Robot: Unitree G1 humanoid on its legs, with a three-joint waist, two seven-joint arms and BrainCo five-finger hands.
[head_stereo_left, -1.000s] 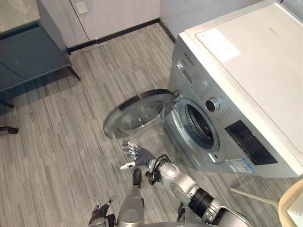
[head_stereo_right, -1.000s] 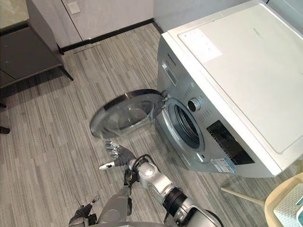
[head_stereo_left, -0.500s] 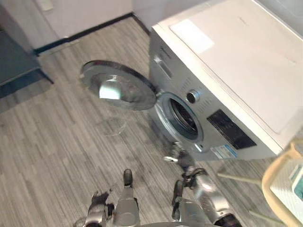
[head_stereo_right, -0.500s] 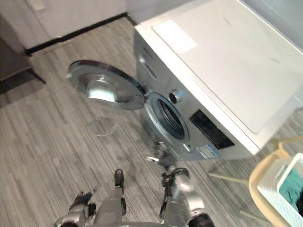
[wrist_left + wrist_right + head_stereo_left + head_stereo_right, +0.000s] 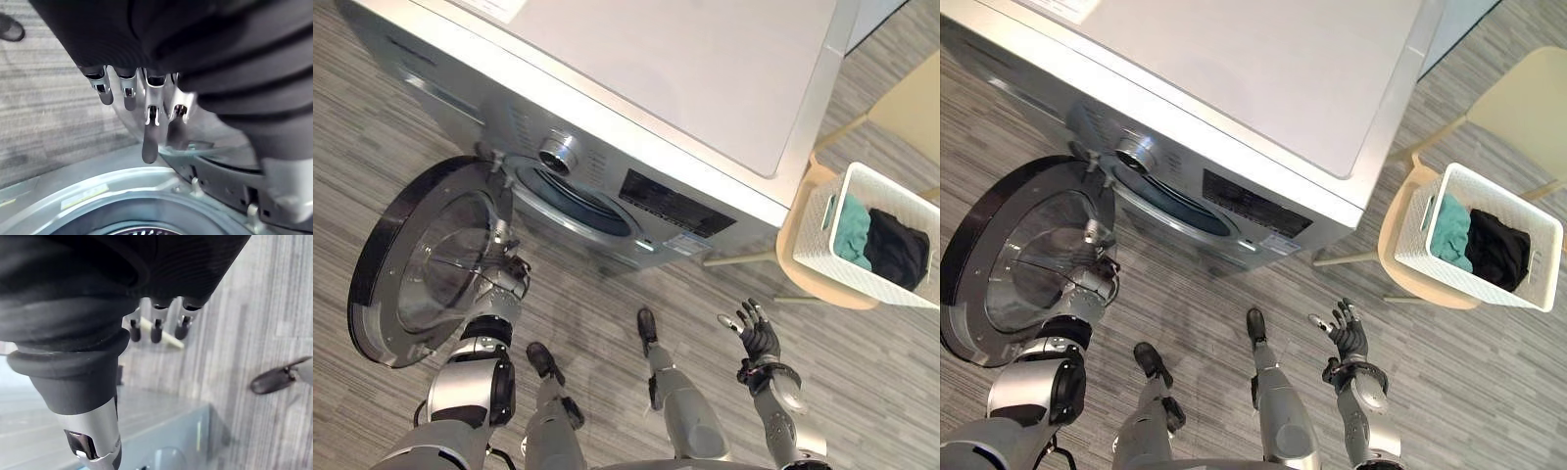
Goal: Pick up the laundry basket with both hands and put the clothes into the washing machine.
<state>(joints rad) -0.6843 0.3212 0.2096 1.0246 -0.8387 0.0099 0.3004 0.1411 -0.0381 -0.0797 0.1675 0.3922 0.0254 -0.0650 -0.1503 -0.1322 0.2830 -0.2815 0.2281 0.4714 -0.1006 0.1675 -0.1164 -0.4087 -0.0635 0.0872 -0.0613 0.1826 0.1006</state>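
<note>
Left hand (image 5: 507, 284) fingers straight near open door (image 5: 372, 250) rim — right hand (image 5: 759, 335) splayed above floor (image 5: 607, 294), basket (image 5: 818, 220) well apart.

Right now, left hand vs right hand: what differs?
Left hand is by the open washer door; right hand is raised over floor, short of the laundry basket. Left hand's fingers run side by side; right hand's fingers splay. Both open, holding nothing.
</note>
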